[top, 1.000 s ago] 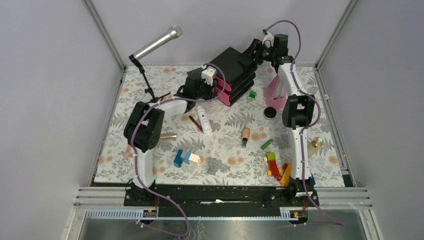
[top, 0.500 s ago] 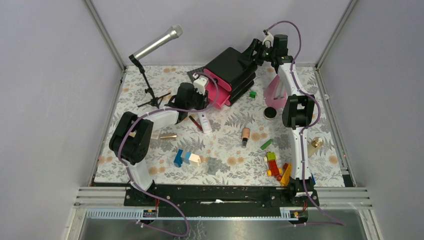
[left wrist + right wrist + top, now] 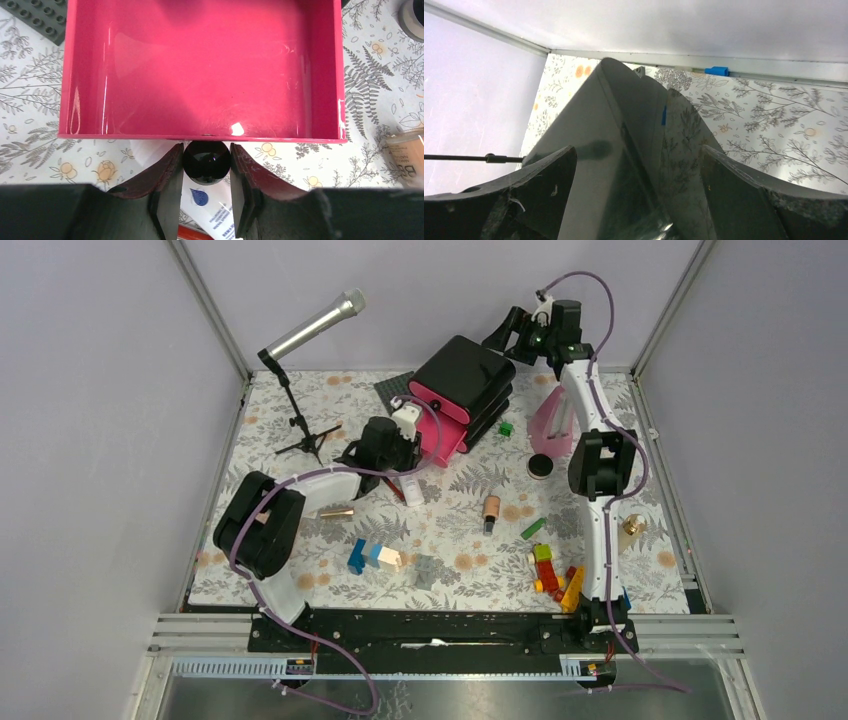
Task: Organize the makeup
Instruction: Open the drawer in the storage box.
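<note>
Since none of the makeup is stowed yet, I judge the step in hand to be opening a place for it. On the counter [image 3: 470, 490] the biggest thing is the black drawer case [image 3: 462, 368] at the far middle. My right pincer [image 3: 638, 150] straddles its top with fingers wide apart; whether they press on it I cannot tell. Its pink drawer [image 3: 200, 65] juts toward the near left, bare inside, while the other drawers look shut, their contents hidden. My left pincer [image 3: 206, 155] is clenched on the drawer's black knob [image 3: 206, 165]. Next I should let go, back off, and fetch the white tube [image 3: 408, 485] lying just near of the drawer. Farther right lie the peach bottle [image 3: 491, 510] and round black compact [image 3: 540, 466]; the rose-gold lipstick [image 3: 337, 512] lies to the near left.
</note>
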Robot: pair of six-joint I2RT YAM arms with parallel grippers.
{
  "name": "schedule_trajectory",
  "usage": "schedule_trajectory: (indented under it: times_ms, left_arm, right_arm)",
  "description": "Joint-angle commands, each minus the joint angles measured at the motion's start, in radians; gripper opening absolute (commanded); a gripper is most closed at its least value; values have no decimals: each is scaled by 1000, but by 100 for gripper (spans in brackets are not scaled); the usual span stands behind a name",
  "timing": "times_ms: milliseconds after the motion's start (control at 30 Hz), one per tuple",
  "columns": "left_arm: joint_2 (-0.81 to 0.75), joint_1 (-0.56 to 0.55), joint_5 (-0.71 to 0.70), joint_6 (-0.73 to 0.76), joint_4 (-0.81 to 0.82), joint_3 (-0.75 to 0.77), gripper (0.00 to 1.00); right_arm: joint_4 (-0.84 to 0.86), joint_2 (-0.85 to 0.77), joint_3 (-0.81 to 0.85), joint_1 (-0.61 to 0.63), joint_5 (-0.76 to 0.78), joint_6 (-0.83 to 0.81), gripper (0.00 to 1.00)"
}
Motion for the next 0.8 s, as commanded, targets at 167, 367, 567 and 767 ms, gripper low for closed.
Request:
schedule_trajectory:
  times_ms: [167,367,567,767]
  left_arm:
    - [-54,-85,-55,-56,3,-11,30]
    - [-74,-87,-99,-80,0,-21,55]
    - [-105,-87,-110,-114,-27,-9,63]
    - [-179,-87,-157,-191,-81,-20,68]
  right_arm:
    - [-100,-268,-40,7,193,-67,98]
    - [-160,-369,-150,7,301,-101,99]
    - [-246,-445,-229,7,344,-113,98]
    - [-182,-643,-496,7,356,-78,98]
